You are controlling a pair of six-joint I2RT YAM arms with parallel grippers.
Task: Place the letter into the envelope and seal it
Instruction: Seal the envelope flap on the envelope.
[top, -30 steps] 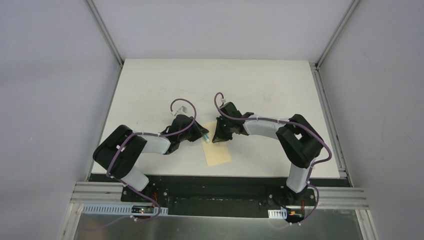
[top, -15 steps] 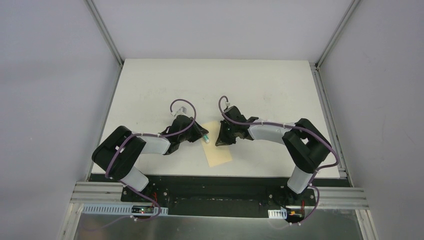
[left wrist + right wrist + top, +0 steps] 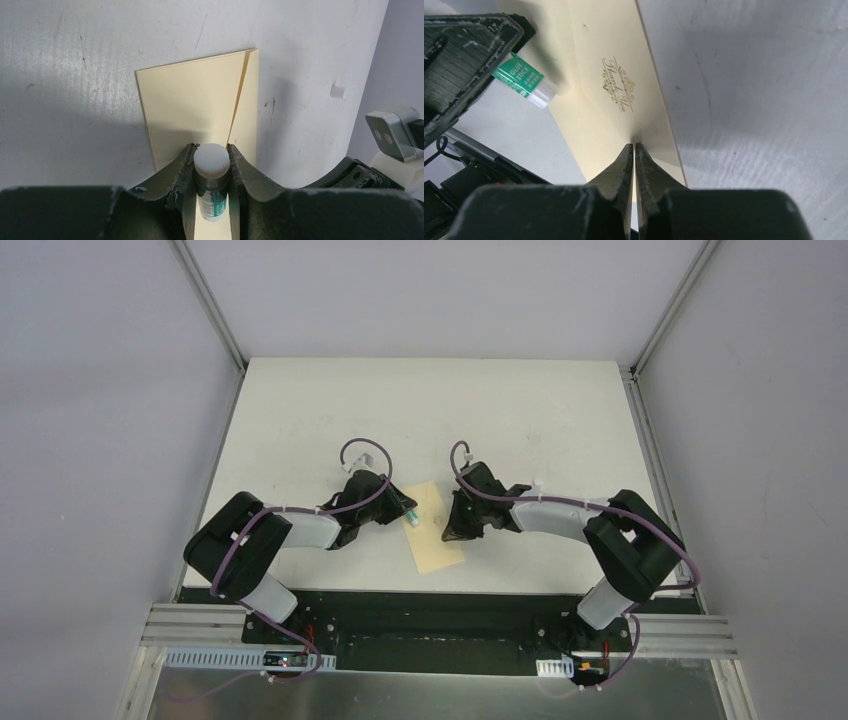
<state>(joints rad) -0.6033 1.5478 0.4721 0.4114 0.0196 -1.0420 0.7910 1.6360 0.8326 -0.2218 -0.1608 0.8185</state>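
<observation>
Left claw (image 3: 211, 151): clamped on a glue stick (image 3: 211, 172), white cap forward, low over the envelope (image 3: 195, 100).
Right claw (image 3: 634, 150): my fingers are pressed together with nothing between them, tips at the envelope's long edge (contact unclear).
Envelope: flat on the table (image 3: 540, 420) between both claws, gold "Thank You" script facing up.
The letter I cannot tell apart from it.
</observation>
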